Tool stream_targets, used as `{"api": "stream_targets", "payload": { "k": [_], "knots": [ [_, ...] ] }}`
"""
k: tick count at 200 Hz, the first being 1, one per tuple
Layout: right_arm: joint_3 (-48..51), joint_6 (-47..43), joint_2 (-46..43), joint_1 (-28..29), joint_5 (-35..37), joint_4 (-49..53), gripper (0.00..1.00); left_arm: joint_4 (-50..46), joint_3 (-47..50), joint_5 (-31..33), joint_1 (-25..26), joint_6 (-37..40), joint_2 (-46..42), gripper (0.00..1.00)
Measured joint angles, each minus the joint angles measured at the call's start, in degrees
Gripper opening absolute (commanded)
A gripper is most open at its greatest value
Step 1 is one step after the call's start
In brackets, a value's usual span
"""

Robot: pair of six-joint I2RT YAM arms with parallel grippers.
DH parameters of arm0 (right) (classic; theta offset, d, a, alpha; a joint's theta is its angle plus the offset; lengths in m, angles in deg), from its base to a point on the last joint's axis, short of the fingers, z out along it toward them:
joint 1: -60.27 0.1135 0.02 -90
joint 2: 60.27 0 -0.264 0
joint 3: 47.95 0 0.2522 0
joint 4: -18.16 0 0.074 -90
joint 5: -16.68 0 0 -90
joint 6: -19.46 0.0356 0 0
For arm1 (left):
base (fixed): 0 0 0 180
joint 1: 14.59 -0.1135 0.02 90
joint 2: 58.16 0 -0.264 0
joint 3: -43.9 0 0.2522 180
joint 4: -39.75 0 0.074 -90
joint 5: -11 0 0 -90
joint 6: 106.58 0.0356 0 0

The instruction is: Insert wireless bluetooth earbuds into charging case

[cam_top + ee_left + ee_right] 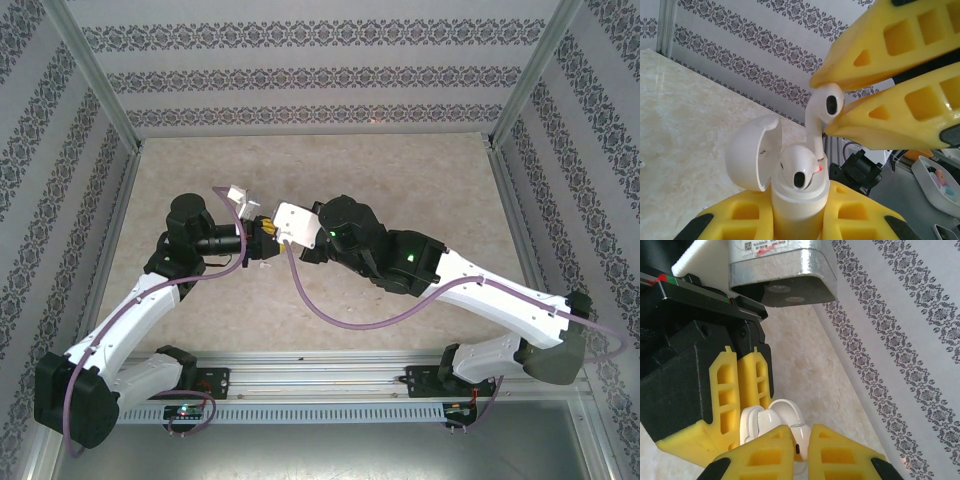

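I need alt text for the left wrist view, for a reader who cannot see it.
The right gripper holds a white earbud, its stem reaching down to the open charging case, where a second earbud already sits. The left gripper clamps the case from both sides, its lid swung left; a pale table lies behind.

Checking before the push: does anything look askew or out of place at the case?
Nothing damaged. The charging case, lid open, stands upright in the left tool with one earbud seated. The second earbud, pinched in the right tool, leans a little, head above the case, so it isn't seated yet.
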Motion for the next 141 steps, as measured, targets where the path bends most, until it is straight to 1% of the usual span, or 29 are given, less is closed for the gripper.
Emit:
{"api": "stream_targets", "payload": {
  "k": [141],
  "knots": [
    [0.0, 0.3, -0.1, 0.8, 1.3, 1.2, 0.09, 0.1, 0.0, 1.5, 0.0, -0.7, 0.0, 0.00]
  ]
}}
